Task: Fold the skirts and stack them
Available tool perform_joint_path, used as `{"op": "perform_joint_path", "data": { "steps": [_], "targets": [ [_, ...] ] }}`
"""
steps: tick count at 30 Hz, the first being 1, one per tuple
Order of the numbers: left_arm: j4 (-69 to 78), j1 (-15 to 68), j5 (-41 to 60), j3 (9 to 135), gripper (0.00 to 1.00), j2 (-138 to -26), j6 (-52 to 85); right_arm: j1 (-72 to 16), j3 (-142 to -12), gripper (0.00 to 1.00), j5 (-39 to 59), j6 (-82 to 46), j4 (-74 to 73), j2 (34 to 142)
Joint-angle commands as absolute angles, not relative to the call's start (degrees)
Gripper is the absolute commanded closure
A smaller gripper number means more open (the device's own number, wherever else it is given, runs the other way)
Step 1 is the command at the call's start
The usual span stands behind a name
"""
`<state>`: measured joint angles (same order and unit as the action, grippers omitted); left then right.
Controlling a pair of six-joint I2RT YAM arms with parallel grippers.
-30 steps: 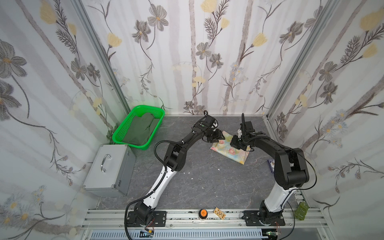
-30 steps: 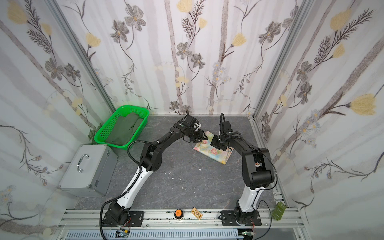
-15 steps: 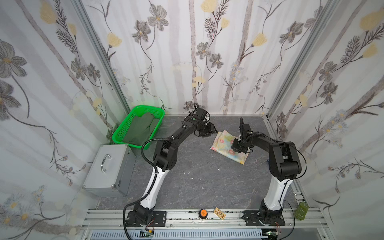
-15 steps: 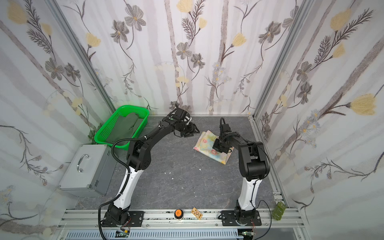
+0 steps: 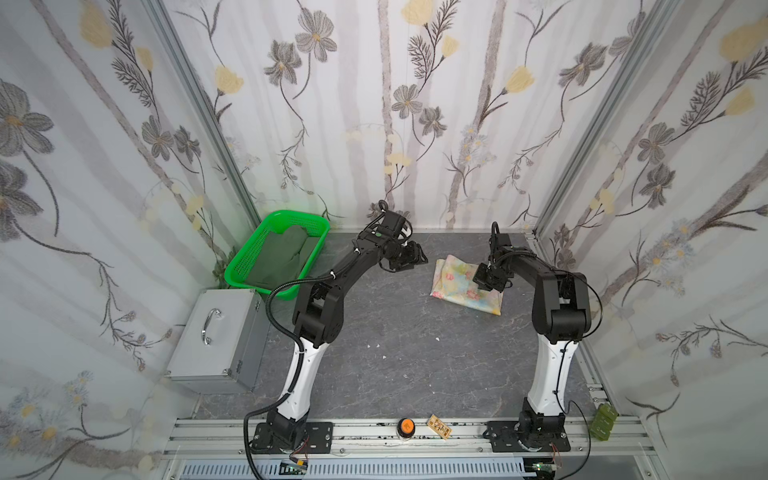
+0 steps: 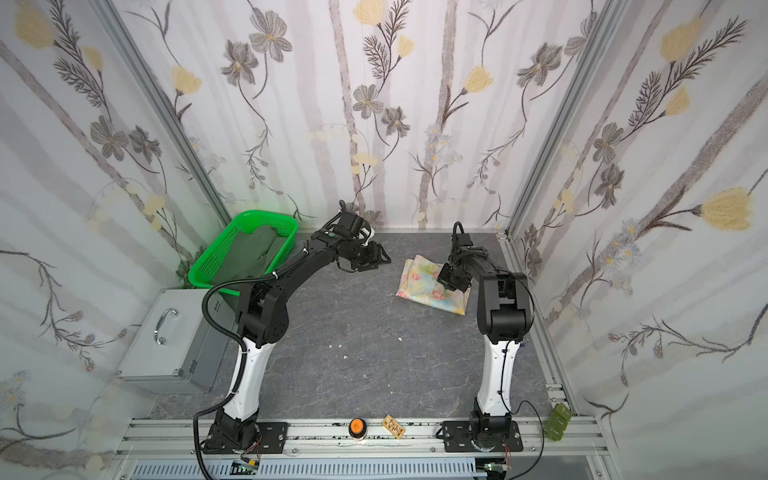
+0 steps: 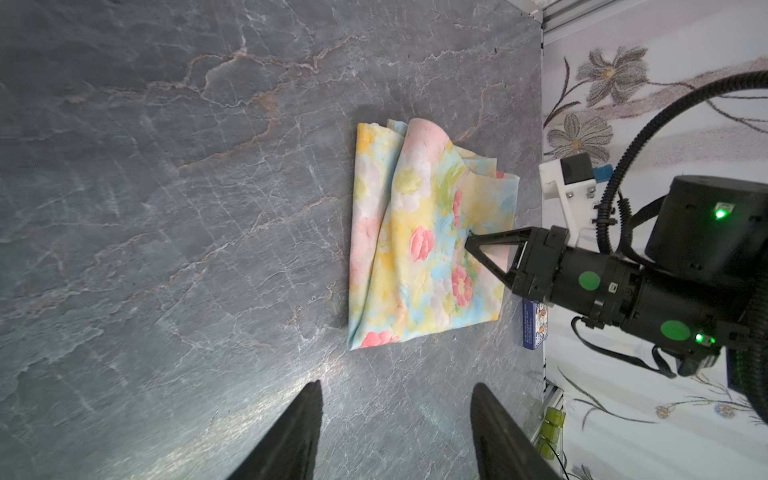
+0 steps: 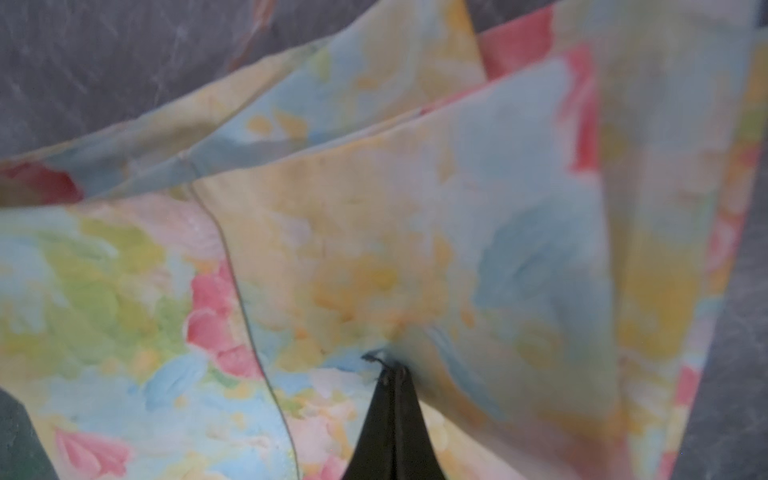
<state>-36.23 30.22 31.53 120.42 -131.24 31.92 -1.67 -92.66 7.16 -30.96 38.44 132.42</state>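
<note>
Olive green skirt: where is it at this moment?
In a top view the olive green skirt lies inside the green basket at the back left corner, just behind the silver case.

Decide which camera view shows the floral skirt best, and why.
The left wrist view: the whole floral skirt lies in frame, folds clear. Both top views show it small; the right wrist view shows only a blurred close-up patch.

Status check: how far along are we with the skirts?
Done: floral skirt lies folded on the table. In hand: right gripper, shut, pinches its top layer; left gripper hangs open, apart from it. To do: olive skirt sits in the green basket, not yet stacked.
</note>
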Motion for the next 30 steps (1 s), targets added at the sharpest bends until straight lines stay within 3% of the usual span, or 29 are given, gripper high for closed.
{"op": "perform_joint_path", "data": {
  "steps": [1, 12, 20, 26, 30],
  "targets": [
    [-36.06, 30.23, 31.22, 119.22, 0.40, -130.13, 30.84, -0.19, -95.73, 1.00, 6.76, -29.63, 41.43, 134.55],
    [-36.11, 30.23, 30.50, 115.30, 0.40, -127.47, 29.09, 4.95, -103.58, 1.00, 5.32, -29.33, 43.54, 139.10],
    [-36.08, 30.23, 28.88, 112.81, 0.40, -125.54, 28.65, 7.37, -119.44, 1.00, 3.05, -27.05, 50.18, 147.79],
    [-36.02, 30.15, 26.96, 112.50, 0.40, -124.67, 28.61, 7.44, -119.07, 1.00, 4.67, -27.07, 49.93, 146.47],
    [-36.03, 29.97, 26.62, 113.02, 0.40, -124.28, 28.51, 5.61, -112.02, 1.00, 3.79, -26.88, 47.64, 140.02]
  ]
}}
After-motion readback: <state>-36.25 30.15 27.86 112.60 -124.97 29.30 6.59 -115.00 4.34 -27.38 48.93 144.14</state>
